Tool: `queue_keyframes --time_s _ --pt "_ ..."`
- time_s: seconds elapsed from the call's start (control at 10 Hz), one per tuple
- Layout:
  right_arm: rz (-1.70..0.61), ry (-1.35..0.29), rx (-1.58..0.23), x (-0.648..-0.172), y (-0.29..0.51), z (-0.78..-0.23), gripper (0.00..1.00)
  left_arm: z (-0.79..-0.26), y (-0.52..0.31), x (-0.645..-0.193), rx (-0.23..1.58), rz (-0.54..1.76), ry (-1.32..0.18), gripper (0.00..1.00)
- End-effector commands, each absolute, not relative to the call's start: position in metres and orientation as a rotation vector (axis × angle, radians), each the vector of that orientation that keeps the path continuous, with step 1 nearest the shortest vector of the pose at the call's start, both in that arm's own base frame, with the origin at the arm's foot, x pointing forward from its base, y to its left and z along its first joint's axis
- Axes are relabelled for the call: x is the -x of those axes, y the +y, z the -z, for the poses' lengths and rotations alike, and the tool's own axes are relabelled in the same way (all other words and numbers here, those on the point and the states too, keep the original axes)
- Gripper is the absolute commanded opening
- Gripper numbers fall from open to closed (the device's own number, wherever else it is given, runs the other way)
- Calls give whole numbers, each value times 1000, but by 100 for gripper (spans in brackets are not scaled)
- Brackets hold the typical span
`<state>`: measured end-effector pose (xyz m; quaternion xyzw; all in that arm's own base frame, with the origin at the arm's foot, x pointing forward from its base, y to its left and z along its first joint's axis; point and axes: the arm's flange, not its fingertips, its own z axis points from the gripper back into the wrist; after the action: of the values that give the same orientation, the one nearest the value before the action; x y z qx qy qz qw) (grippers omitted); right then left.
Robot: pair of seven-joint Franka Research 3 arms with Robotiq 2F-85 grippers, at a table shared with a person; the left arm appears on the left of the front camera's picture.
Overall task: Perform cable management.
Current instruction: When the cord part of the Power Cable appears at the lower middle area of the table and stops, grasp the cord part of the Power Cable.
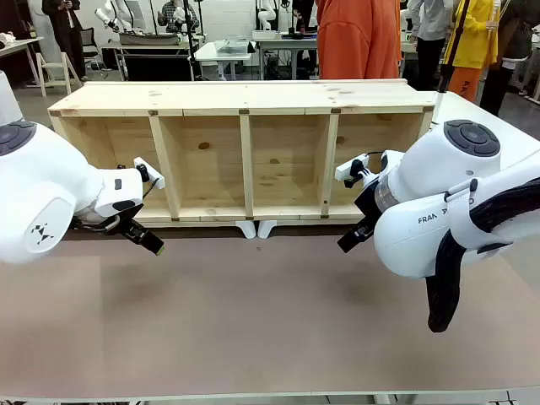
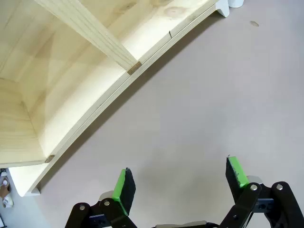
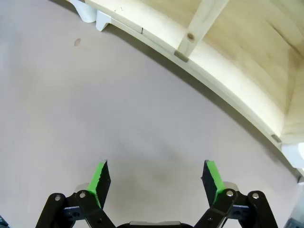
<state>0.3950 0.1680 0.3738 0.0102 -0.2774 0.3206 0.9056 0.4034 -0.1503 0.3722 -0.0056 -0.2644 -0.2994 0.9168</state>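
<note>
Nearest, the left gripper [image 2: 178,166] hangs low over the bare brown table [image 2: 213,95], its green-padded fingers spread wide with nothing between them. The right gripper [image 3: 156,162] mirrors it on the other side, jaws likewise wide and empty. Both point down at the tabletop just in front of a long wooden shelf [image 1: 245,94]. The shelf lies along the table with four open compartments facing the robot, and what shows of them is plain wood. Two small white pieces [image 1: 257,229] sit under the middle of its front edge.

Beyond the shelf, a person in an orange top [image 1: 359,38] stands at the far side. A thin dark line [image 1: 448,59] rises from the table's far right corner. Whether this is the cable cannot be told, so its place is uncertain.

The step in hand looks like the very start: finding the cord. Doing it well probably means holding the fingers wide, seeking the plug end first, and rising clear of the shelf's front edge before reaching across.
</note>
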Motion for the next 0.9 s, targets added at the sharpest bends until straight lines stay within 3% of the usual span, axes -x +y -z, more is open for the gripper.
queue_keyframes --time_s 0.0,0.8 --pt "-662 -573 -21 -395 168 -374 100 -372 -150 -403 12 616 -544 100" --pt "-662 -573 -21 -395 168 -374 100 -372 -150 -403 12 616 -544 100"
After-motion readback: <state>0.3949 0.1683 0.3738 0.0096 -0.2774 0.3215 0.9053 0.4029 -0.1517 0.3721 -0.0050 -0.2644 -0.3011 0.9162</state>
